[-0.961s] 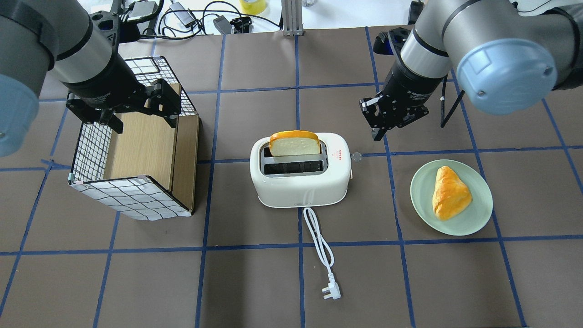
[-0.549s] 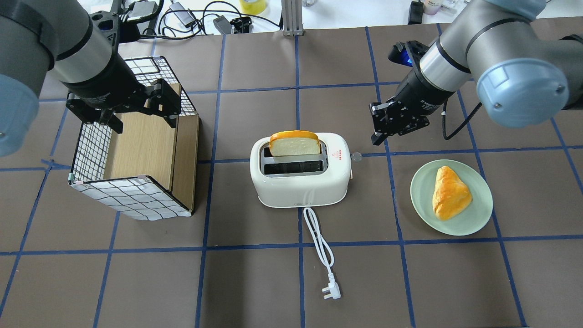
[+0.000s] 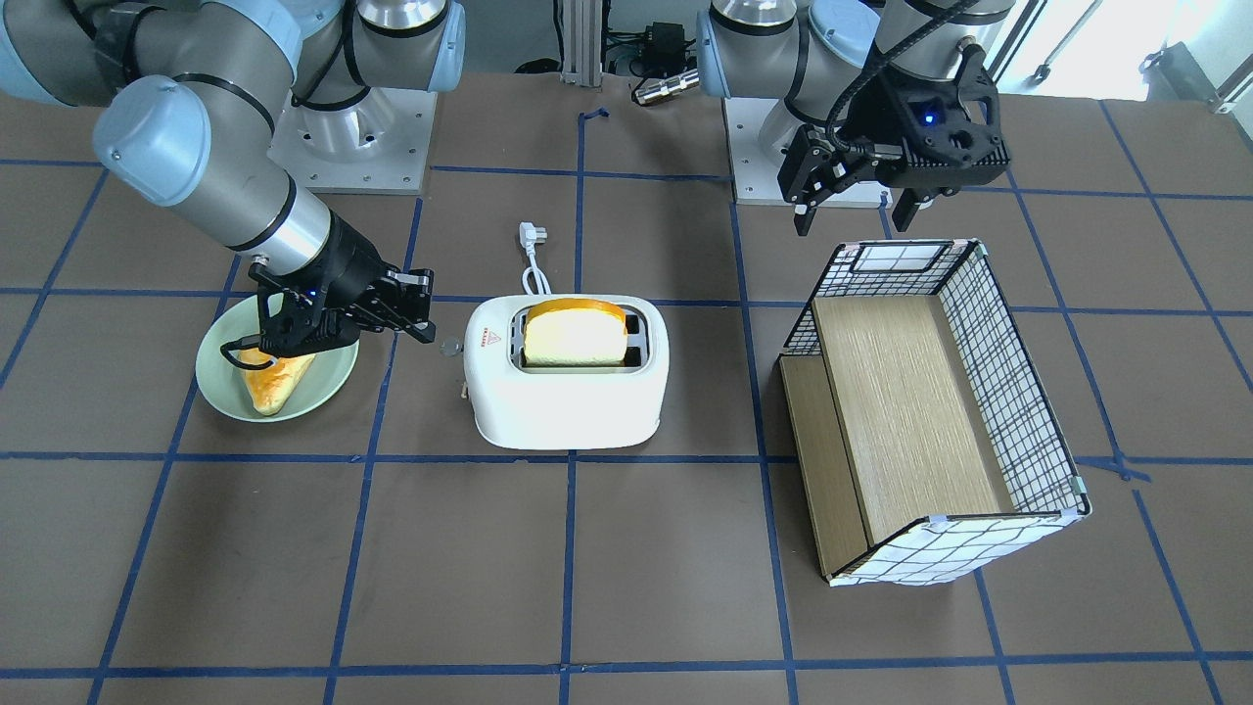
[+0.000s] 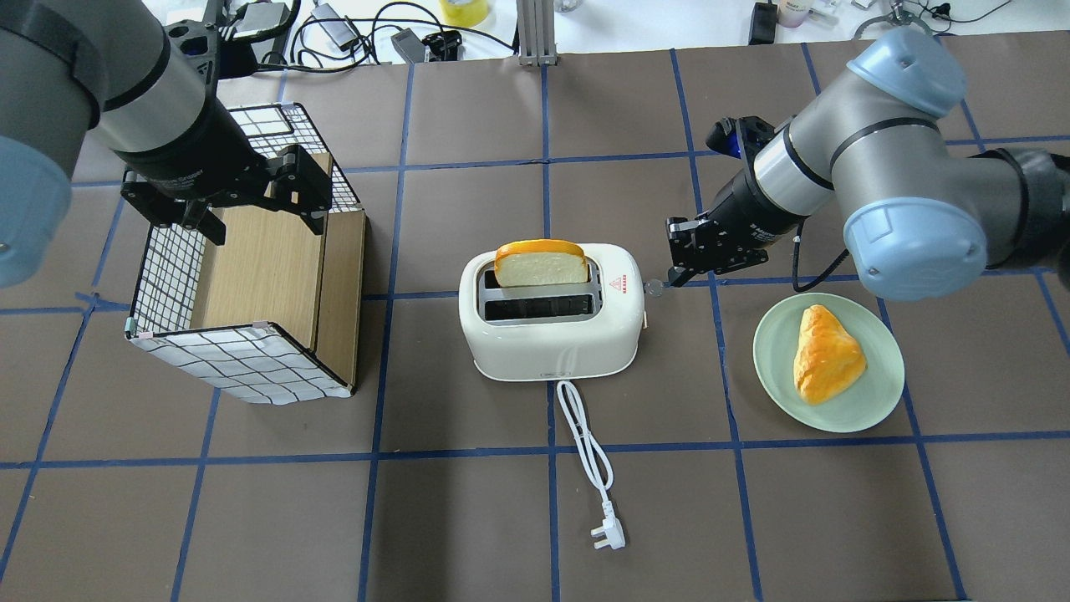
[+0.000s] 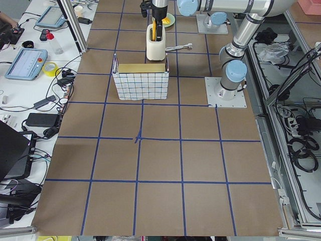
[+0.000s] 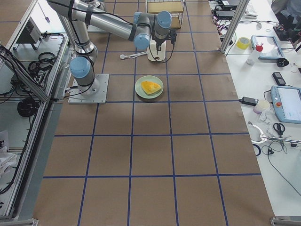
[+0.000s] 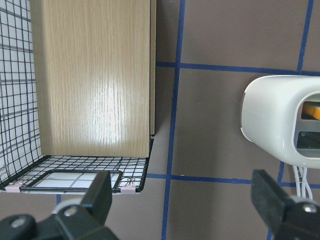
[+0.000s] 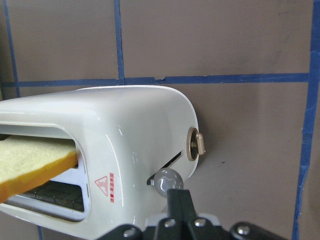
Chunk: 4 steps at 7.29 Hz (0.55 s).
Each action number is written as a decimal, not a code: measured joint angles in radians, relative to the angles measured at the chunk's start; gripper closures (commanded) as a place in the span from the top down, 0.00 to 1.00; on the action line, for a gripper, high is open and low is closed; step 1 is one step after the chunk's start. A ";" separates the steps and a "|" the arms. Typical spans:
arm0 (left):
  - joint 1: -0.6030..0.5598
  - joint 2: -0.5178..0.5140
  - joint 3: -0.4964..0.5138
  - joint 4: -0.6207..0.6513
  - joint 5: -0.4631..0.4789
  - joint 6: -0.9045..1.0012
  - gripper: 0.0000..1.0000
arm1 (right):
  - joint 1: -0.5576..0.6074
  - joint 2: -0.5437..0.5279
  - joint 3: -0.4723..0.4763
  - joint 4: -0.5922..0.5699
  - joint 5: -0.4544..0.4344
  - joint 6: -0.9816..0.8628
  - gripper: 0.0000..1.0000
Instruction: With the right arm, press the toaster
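**Right jaws at toaster lever, press not yet made**

The toaster (image 4: 552, 322) sits mid-worktop (image 4: 468, 518), long axis running left-right across the robot, with the two slots parallel to it. A bread slice (image 4: 542, 263) stands tall in the slot farther from the robot, and the near slot is empty. The cord (image 4: 585, 435) trails toward the robot.

The lever knob (image 4: 654, 288) sticks out of the toaster's end face on the robot's right. It looks to be at the top of its slot, so I judge it unpressed.

The right arm (image 4: 836, 159) reaches in low from the right. Its jaws are closed on nothing, and the tip points at the knob from the right and slightly far side. In the right wrist view the closed tip sits directly behind the knob. It is touching or just off; I cannot tell which.

Key relation: the knob lies straight ahead of the closed jaws, and the lever slot runs vertically on that end face. The press likely needs the tip on top of the knob and then a straight push down, or it may slip off the round knob.

The left arm (image 4: 142, 100) is well apart, over the grid-patterned box (image 4: 251, 276), with its jaws wide open and empty. The right arm is clearly the nearer one.

A green plate (image 4: 773, 368) with a pastry (image 4: 826, 353) sits right of the toaster, near the right arm's wrist.
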 measured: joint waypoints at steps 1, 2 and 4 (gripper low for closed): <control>0.000 0.000 0.000 0.000 -0.001 0.000 1.00 | 0.014 0.004 0.006 -0.024 0.002 0.009 0.00; 0.000 0.000 0.000 0.000 -0.001 0.000 1.00 | 0.022 0.009 0.008 -0.035 0.002 0.012 0.00; 0.000 0.000 0.000 0.000 0.000 0.000 1.00 | 0.027 0.016 0.010 -0.051 0.003 0.013 0.00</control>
